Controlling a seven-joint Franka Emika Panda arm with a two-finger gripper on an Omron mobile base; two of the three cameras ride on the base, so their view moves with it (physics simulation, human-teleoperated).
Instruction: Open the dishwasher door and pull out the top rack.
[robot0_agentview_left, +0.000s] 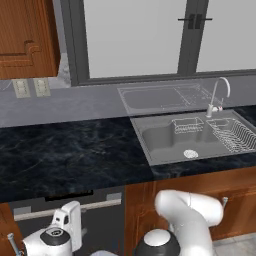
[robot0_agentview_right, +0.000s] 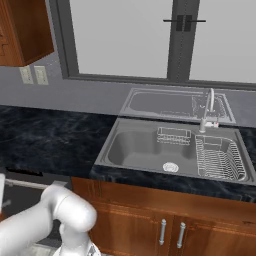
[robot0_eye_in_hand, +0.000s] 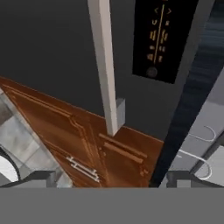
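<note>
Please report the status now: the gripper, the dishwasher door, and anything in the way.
Gripper open, facing the silver bar handle, not touching. Dishwasher door looks shut; top rack unseen. Nothing between gripper and handle.

Showing matt dark grey on the dishwasher door (robot0_eye_in_hand: 52, 48), with a smooth silver metal handle (robot0_eye_in_hand: 105, 65). Gleaming as glossy black marble, the counter (robot0_agentview_left: 65, 150); looking like brushed steel, the sink (robot0_agentview_right: 145, 150); showing reddish-brown wood, the cabinet doors (robot0_agentview_right: 165, 215).

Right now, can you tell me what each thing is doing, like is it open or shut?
dishwasher door: shut, upright under the counter.
bar handle: nothing gripping it.
gripper: open, fingertips spread, close in front of the door, holding nothing.
faucet: off, no water running.
sink: no water in it, wire drainer in its right side.
lower cabinet doors: shut.
</note>
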